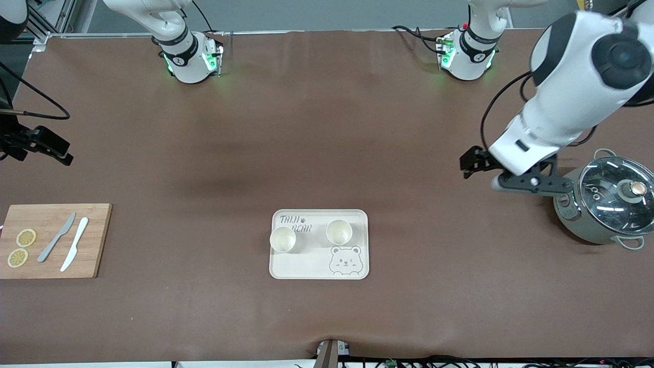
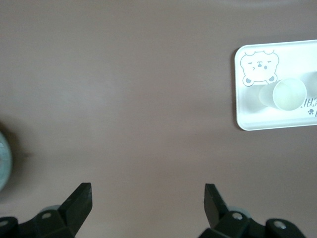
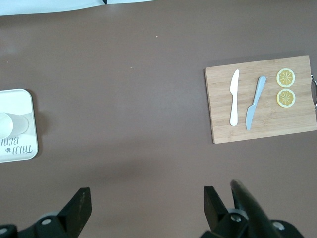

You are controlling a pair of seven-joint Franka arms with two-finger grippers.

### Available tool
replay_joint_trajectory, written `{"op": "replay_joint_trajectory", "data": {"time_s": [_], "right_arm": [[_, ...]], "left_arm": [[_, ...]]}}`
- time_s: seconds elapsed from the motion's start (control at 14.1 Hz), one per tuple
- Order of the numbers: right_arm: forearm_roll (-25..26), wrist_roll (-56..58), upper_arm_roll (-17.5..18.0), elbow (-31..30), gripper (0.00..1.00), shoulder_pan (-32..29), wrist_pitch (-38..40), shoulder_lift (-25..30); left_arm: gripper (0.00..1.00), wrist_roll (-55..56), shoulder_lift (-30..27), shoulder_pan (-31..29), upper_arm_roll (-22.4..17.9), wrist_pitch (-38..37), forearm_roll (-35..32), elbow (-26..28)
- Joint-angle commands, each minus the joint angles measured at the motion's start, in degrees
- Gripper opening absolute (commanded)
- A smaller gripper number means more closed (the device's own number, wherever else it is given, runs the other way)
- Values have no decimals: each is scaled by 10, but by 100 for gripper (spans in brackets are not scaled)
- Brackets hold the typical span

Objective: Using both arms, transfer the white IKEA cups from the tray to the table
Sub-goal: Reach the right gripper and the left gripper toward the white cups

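Two white IKEA cups [image 1: 283, 239] [image 1: 339, 232] stand upright, side by side and apart, on the bear-printed tray [image 1: 317, 268] at mid table. My left gripper [image 1: 534, 185] hangs open and empty over bare table beside the pot, toward the left arm's end. In the left wrist view its gripper [image 2: 147, 198] is wide open, with one cup [image 2: 289, 94] and the tray [image 2: 257, 116] in sight. My right gripper [image 1: 30, 143] hangs at the right arm's end, above the cutting board's side. The right wrist view shows it [image 3: 147, 201] open and empty, with one cup [image 3: 10, 124] on the tray [image 3: 20, 148].
A lidded grey pot [image 1: 605, 202] stands at the left arm's end, close to the left gripper. A wooden cutting board [image 1: 51, 255] at the right arm's end carries two knives [image 1: 66, 243] and two lemon slices [image 1: 21, 248].
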State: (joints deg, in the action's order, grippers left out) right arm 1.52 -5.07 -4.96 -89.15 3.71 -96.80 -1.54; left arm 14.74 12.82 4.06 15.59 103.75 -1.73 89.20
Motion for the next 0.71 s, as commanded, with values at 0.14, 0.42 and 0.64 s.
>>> {"op": "replay_joint_trajectory", "data": {"time_s": [0.14,0.42,0.64], "right_arm": [[1,7,12,-1,100,7,0,2],[1,0,12,-8,100,24,3,-12],[-14,-11,14,-9,100,27,0,-21]], "left_arm": [[100,76,133,72,-5,9,3,-121],[100,111,225,131,-27,34,1,-188],[100,132,276,238,-125,69,2,-227]]}}
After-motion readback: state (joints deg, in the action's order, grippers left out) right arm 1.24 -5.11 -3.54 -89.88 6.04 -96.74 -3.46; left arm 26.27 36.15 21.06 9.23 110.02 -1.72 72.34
